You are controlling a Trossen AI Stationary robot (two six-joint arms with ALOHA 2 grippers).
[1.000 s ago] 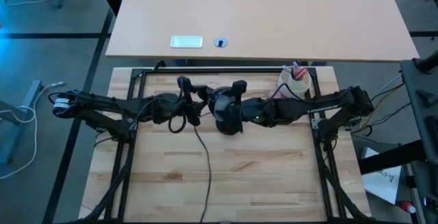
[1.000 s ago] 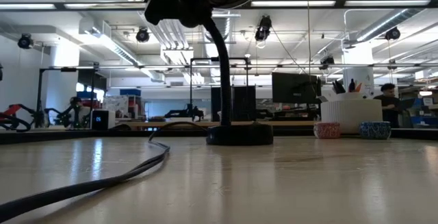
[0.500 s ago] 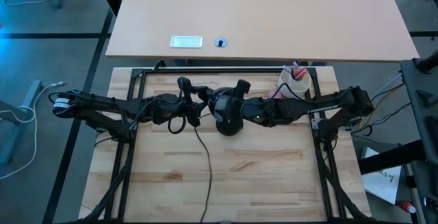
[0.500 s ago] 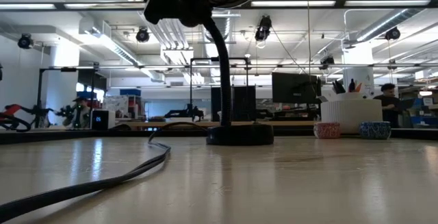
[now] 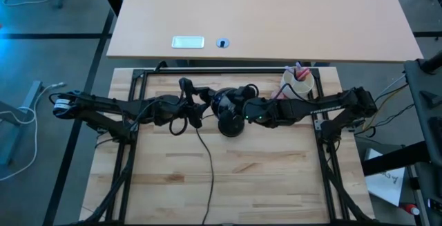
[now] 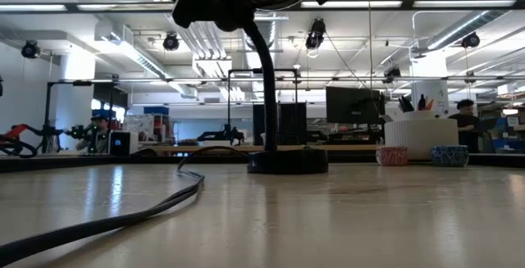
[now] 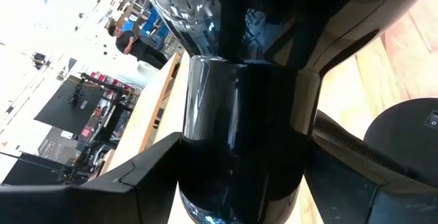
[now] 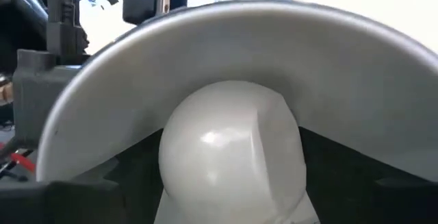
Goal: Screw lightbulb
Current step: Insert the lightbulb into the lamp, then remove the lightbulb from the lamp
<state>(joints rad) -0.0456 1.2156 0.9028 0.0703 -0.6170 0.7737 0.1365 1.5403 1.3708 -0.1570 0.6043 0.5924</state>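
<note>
**A:** Where is the lightbulb [image 8: 233, 152], starting nearest the camera?

**B:** In the right wrist view it fills the foreground: a matte white globe sitting between the right tool's [image 8: 229, 214] two dark fingers, which are spread wide around it and seem clamped on its sides. Directly beyond it curves the silvery inside of the lamp shade [image 8: 226, 66].

**A:** So which way does the bulb lie from the tool?

**B:** Straight ahead. Its long axis appears to run along the tool's own line, round end toward the wrist and neck, hidden here, presumably pointing into the shade. Any turning would be about that line.

**A:** And the other arm?

**B:** The left tool [image 7: 236, 183] is clamped on the lamp's glossy black head [image 7: 236, 121], behind the shade, steadying it.

**A:** From above?

**B:** Both arms meet at the middle of the desk [image 5: 276, 177], over the lamp's round base [image 5: 230, 128]. The right arm is nearer the bulb.
</note>
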